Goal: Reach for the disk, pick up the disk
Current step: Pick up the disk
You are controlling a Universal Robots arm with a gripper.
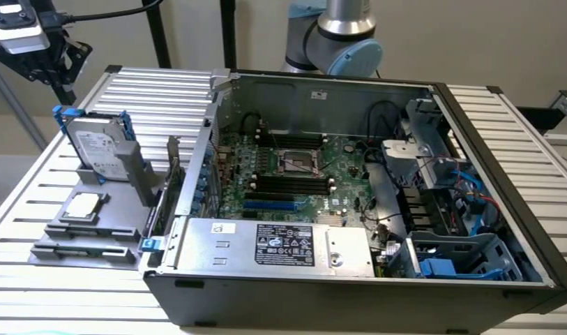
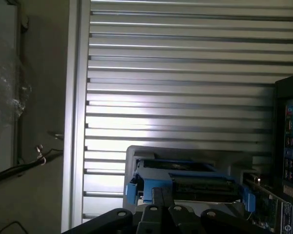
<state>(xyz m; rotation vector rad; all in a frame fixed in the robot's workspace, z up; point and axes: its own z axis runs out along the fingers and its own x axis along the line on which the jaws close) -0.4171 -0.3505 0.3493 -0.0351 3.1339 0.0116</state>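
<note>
The disk [image 1: 102, 149], a silver-grey hard drive with a white label and blue rails, stands on edge in a grey holder [image 1: 139, 183] at the exterior view's left, beside the open computer case. My gripper [image 1: 62, 82] hangs above and behind it, well clear of it. The wrist view looks down on the disk [image 2: 185, 179] and its blue rails. In that view my two dark fingers [image 2: 156, 200] lie together, shut with nothing between them, close to the disk's top edge.
The open computer case [image 1: 506, 139] fills the middle and right of the slatted metal table [image 1: 23, 209]. A small square processor chip [image 1: 83, 204] lies on the grey fixture in front of the disk. A silver box with a black label [image 1: 278, 244] sits inside the case.
</note>
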